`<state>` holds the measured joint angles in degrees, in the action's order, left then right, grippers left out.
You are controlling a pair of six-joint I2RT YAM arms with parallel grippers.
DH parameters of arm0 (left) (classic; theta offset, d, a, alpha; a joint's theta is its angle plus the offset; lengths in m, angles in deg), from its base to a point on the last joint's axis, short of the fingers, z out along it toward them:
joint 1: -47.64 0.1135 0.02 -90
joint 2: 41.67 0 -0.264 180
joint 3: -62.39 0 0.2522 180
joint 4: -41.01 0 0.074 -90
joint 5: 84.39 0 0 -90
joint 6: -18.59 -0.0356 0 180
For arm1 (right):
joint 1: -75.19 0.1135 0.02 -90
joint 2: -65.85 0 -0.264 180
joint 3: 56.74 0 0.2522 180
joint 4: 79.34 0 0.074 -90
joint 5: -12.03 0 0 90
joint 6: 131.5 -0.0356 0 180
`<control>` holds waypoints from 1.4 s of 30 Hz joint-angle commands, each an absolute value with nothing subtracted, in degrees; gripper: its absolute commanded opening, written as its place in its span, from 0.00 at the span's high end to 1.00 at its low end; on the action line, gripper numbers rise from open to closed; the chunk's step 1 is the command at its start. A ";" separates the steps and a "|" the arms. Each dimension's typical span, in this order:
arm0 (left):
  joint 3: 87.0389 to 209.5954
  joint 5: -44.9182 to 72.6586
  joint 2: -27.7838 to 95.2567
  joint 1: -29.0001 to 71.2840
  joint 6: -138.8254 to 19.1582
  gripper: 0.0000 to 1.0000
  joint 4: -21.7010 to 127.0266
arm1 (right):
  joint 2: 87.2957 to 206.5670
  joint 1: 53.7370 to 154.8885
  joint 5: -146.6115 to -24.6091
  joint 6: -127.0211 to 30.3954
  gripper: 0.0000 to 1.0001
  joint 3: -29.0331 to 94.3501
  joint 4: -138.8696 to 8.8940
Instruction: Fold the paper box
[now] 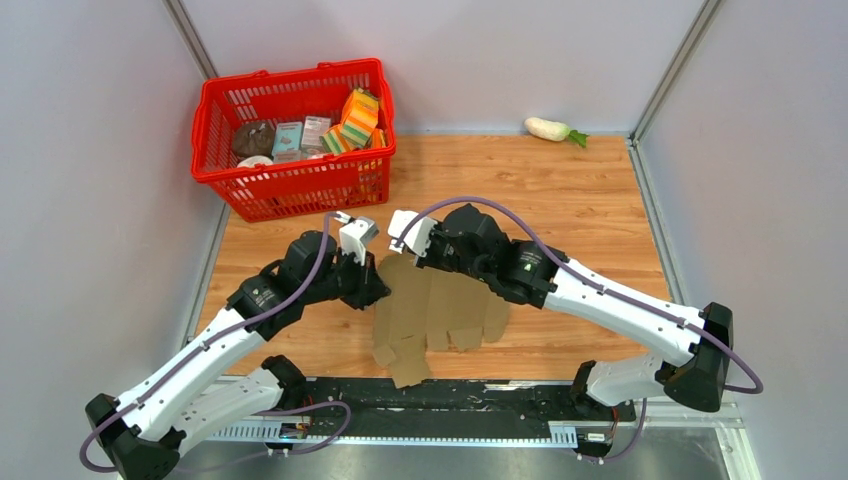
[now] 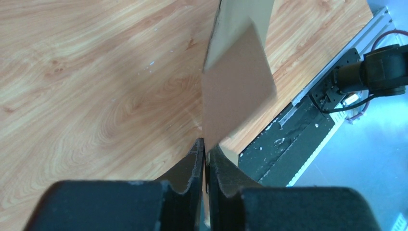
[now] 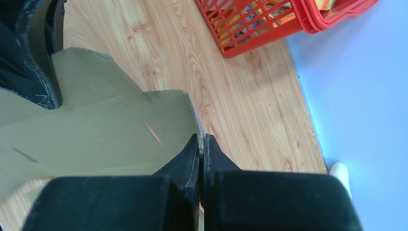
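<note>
- Left hand [image 2: 205, 147] was pinched shut on an edge of the paper box [image 2: 235, 91].
- Right hand [image 3: 201, 144] was closed on another edge, over the wooden surface [image 3: 240, 110].

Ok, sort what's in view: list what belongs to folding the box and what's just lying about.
For the job: paper box, left gripper, right gripper, both pinching it.
Lying about: red basket, groceries inside it, white radish.

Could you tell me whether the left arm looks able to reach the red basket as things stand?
Probably yes: the red basket sits just beyond the left hand, nothing between. But that hand is shut on the paper box and must let go first.
</note>
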<state>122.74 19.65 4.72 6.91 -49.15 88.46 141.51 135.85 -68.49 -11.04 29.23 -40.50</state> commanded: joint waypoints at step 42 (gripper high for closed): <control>125.02 8.95 24.86 14.42 -43.99 0.35 72.70 | 139.94 95.40 -89.66 -58.38 0.48 8.87 -40.54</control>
